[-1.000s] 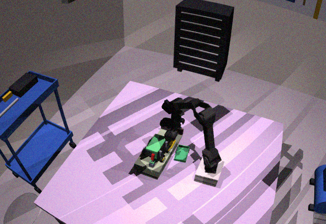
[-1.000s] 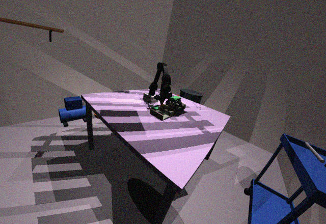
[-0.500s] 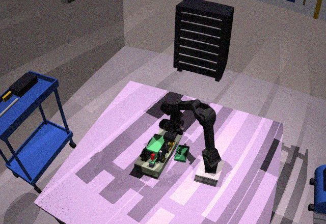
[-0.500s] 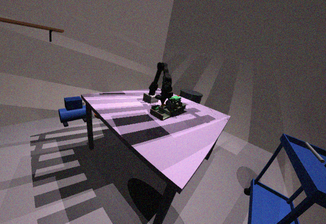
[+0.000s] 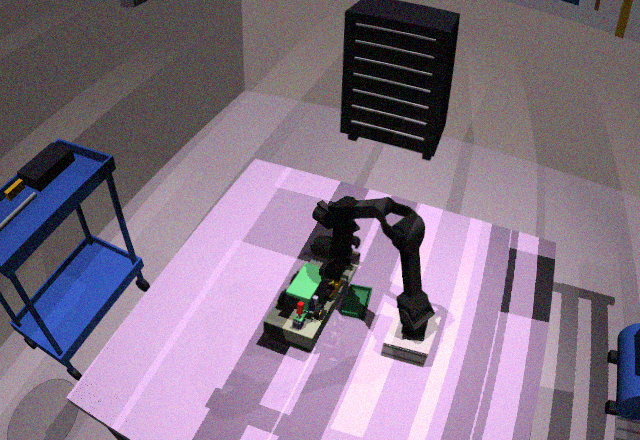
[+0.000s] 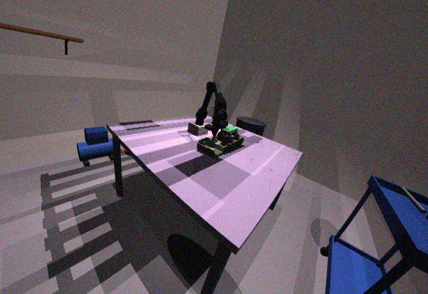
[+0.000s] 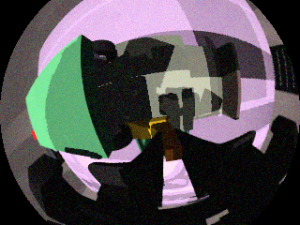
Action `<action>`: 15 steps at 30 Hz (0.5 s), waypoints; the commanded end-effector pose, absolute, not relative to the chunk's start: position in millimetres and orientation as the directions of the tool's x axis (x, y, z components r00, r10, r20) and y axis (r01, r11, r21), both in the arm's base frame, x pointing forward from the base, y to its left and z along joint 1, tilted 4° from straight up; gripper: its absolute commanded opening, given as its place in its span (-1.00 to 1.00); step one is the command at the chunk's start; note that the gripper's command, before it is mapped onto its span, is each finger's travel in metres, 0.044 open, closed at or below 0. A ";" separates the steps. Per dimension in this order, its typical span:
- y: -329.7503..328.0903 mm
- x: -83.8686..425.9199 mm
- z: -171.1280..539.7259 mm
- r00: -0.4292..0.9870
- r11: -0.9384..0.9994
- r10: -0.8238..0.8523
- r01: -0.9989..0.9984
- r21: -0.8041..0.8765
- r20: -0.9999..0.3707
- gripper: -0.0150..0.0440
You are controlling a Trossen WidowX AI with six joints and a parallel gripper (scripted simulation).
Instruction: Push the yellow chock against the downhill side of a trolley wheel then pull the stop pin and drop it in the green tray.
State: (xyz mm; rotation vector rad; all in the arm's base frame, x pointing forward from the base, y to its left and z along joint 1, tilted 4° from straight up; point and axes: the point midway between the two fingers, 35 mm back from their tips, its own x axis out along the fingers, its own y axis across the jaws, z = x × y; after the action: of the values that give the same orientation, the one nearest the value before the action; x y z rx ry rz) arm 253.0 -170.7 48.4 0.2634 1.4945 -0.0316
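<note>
Wrist view: black gripper [image 5: 332, 276] [image 6: 215, 134] [image 7: 167, 133], angular fingers, nearly closed, pinching the orange handle of the yellow chock [image 5: 336, 284] [image 6: 215, 139] [image 7: 157, 125]. Handle is a narrow block, flat-faced, orange-brown in shadow. Chock is at the ramp, beside the trolley; its contact with a wheel cannot be told.

Trolley [image 5: 304, 282] [image 6: 229, 129] [image 7: 63, 103]: smooth, flat-topped green body over dark running gear, standing on the ramp [image 5: 297, 338] [image 6: 231, 147] [image 7: 199, 58], a matte grey-beige slab. Red-headed stop pin [image 5: 299, 306] [image 6: 234, 125] [image 7: 34, 135] upright at the trolley's uphill end, head cylindrical. Green tray [image 5: 363, 315], shallow, rectangular, just beside the ramp. Pale boxy pedestal [image 5: 405, 355] [image 6: 192, 127] under the arm. Tabletop [image 5: 180, 295] [image 6: 241, 194] [image 7: 141, 16] pinkish, banded with shadow.

Farther off: blue-framed utility cart [image 5: 122, 213] [image 6: 353, 213]; black drawer cabinet [image 5: 394, 74], slim pale bar handles.
</note>
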 end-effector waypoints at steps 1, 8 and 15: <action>-170.8 253.0 48.3 0.081 0.971 0.143 0.181 0.155 -0.986 -0.49; -170.8 253.0 48.3 0.081 0.971 0.143 0.181 0.155 -0.986 -0.31; -170.8 253.0 48.3 0.081 0.971 0.143 0.181 0.155 -0.986 0.15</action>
State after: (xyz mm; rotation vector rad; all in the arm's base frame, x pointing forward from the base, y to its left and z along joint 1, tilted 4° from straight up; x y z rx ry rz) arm 253.0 -170.9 48.5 0.2640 1.4938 -0.0320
